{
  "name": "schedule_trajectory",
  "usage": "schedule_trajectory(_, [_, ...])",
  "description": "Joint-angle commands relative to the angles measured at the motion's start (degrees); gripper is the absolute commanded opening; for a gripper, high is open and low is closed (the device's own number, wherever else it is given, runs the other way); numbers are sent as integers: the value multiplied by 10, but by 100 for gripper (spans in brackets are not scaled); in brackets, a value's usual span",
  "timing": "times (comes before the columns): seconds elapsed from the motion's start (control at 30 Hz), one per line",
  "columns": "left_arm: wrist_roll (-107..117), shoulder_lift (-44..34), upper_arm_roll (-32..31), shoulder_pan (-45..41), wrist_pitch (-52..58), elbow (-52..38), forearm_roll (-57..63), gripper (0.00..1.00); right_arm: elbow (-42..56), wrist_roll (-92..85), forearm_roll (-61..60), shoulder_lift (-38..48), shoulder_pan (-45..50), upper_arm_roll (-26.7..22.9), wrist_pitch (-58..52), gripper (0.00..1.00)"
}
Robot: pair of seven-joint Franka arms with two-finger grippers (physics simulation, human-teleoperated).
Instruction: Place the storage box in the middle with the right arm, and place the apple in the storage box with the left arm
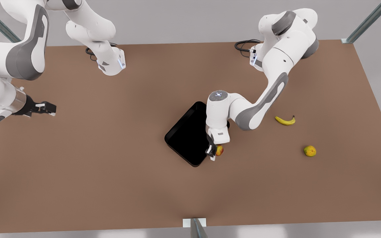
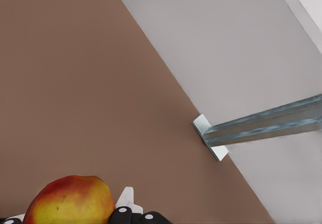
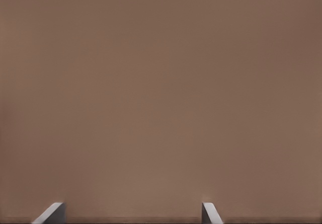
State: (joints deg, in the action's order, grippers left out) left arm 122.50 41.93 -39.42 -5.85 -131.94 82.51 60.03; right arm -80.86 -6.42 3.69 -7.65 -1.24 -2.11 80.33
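The black storage box (image 1: pixel 184 137) lies turned at an angle near the table's middle. The red-yellow apple (image 1: pixel 220 150) sits between the fingers of my left gripper (image 1: pixel 214 152), just off the box's corner on the front view's right. In the left wrist view the apple (image 2: pixel 70 201) fills the space between the fingertips (image 2: pixel 127 198), so the gripper is shut on it. Far off at the front view's left, my right gripper (image 1: pixel 46 108) waits above bare table. Its fingertips (image 3: pixel 210 213) stand wide apart with nothing between them.
A yellow banana (image 1: pixel 285 120) and a lumpy yellow-green fruit (image 1: pixel 310 151) lie on the table at the front view's right. A metal bracket (image 1: pixel 194 223) sits at the near table edge, seen as a bracket (image 2: pixel 210 138) in the left wrist view.
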Motion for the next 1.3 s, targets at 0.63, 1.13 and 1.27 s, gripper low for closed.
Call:
schedule_trajectory(0.63, [42,-40,-15,-64,68,-30,-606,100,-3,0,1,-3,-1,3,-4,100])
schedule_trajectory(1.13, [-1171,-289,304,66,523,-67,-610,100,-2,2,0,2,-8,3,-9,100])
schedule_trajectory(1.27, [-1171,-288,297,66,523,-67,-612,100,-1,1,0,2,-9,3,-9,100])
